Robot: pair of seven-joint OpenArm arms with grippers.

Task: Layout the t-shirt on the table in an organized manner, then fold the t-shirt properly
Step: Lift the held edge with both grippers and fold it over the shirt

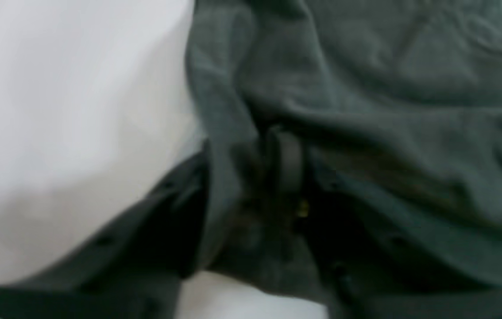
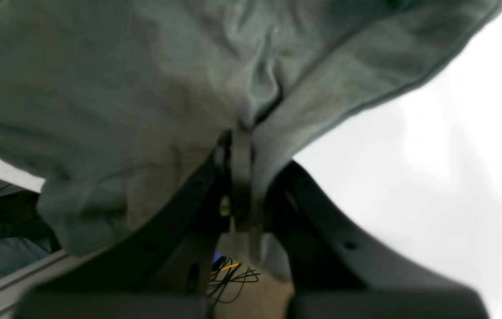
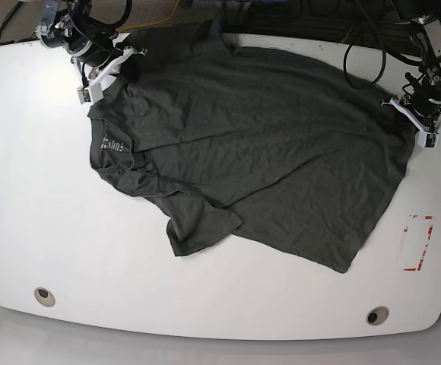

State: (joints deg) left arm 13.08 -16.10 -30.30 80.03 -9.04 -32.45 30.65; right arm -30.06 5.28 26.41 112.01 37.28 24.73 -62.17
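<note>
- Both wrist views are blurred; cloth hides the fingertips.
- Left gripper and right gripper each pinch the t-shirt.
- White glossy surface carries red tape.

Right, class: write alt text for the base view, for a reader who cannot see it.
A wrinkled dark charcoal-grey short-sleeved t-shirt lies spread across a glossy white table. The right gripper pinches the shirt near its neck and the left gripper meets the hem edge opposite.

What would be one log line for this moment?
phase: layout | shirt: spread, wrinkled | left gripper: gripping shirt edge | right gripper: shut on shirt | fold: not begun
</note>
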